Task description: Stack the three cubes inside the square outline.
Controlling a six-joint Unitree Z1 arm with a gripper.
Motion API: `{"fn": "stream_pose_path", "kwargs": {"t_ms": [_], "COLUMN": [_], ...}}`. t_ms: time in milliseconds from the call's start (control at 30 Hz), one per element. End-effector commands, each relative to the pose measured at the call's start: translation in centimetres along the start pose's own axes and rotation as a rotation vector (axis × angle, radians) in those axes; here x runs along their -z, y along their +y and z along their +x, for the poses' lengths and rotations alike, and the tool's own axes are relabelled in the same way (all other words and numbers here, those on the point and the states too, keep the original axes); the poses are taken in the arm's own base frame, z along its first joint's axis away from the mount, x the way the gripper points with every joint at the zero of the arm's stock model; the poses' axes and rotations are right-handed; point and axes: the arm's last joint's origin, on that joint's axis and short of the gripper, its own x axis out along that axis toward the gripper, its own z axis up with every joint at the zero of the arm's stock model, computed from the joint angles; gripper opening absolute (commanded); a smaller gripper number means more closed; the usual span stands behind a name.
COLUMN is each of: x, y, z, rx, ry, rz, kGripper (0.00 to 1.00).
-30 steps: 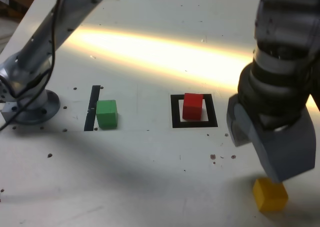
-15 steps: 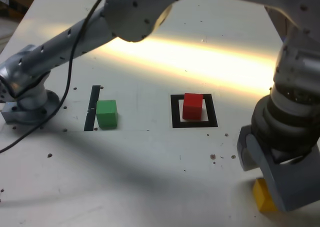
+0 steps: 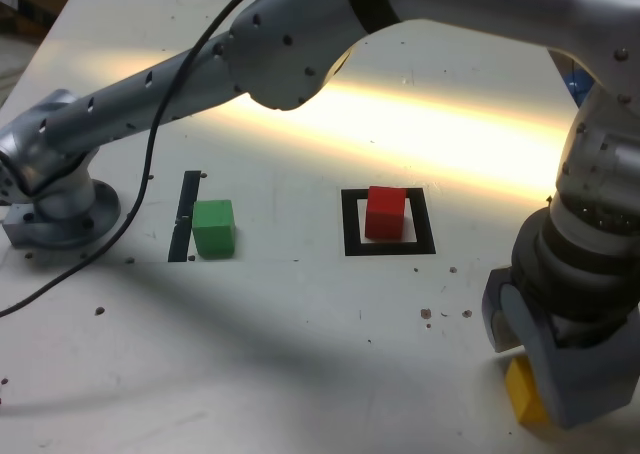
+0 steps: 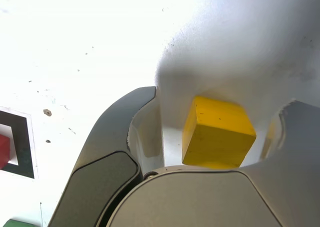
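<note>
While matte, the boxy yellow cube seems ungripped between jaws.

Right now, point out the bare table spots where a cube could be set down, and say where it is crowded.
Bare table lies between the green cube and the square outline, and across the near strip below both. The far half is bare too. The outline already holds the red cube. It is crowded at the exterior view's lower right, where the hand straddles the yellow cube.
</note>
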Motion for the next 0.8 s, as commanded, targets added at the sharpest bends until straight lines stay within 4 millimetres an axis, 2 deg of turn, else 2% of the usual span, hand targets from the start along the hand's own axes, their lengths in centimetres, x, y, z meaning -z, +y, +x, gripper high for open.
{"fn": "stream_pose_path", "kwargs": {"t_ms": [0, 567, 767], "x": [-0.1, -0.05, 0.66], "y": [-0.15, -0.3, -0.43], "z": [0.23, 0.87, -0.11], "rx": [0.005, 0.023, -0.005], "ry": [0.01, 0.031, 0.057], "rz": [0.006, 0.01, -0.021], "kGripper": [0.35, 0.35, 0.35]}}
